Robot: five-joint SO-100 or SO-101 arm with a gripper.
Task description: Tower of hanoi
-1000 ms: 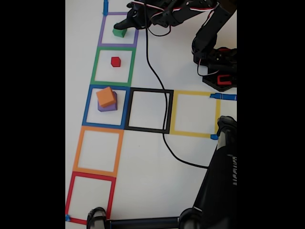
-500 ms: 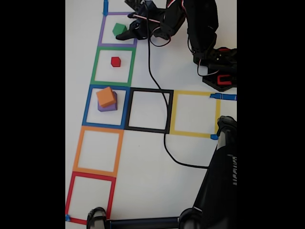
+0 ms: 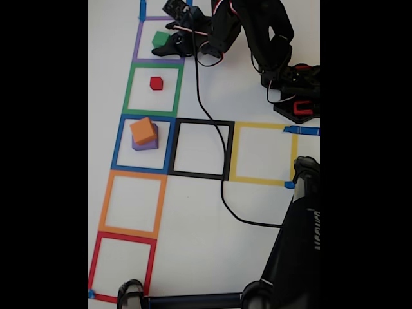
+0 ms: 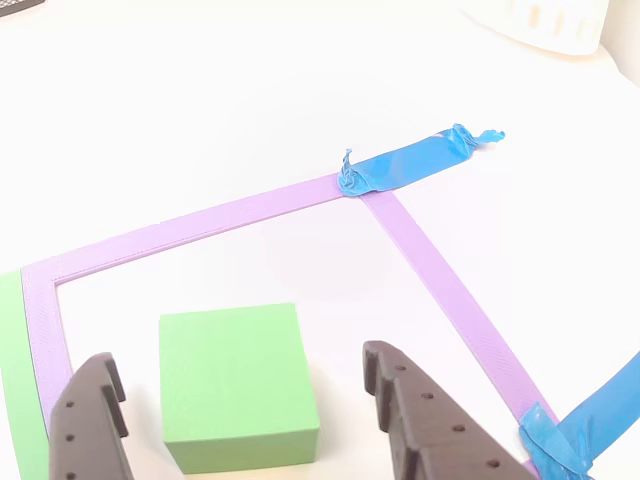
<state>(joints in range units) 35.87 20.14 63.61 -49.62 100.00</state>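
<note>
In the other view the green cube sits flat on the white table between the two dark fingers of the gripper, whose fingers are spread wide; there is a clear gap on each side and neither finger touches the cube. The cube lies nearer the left finger than the right one in this view, and it stands inside the purple tape square, close to the side that borders the green tape. It is a plain, matte, light green block with sharp edges, its top face evenly lit. A crumpled piece of blue tape pins down one corner of the purple outline. In the fixed view the green cube lies in the purple square at the top of the column, with the gripper right at it. Below it, the red cube rests alone in the green tape square, and the orange cube sits, slightly turned, on the purple cube inside the blue tape square.
</note>
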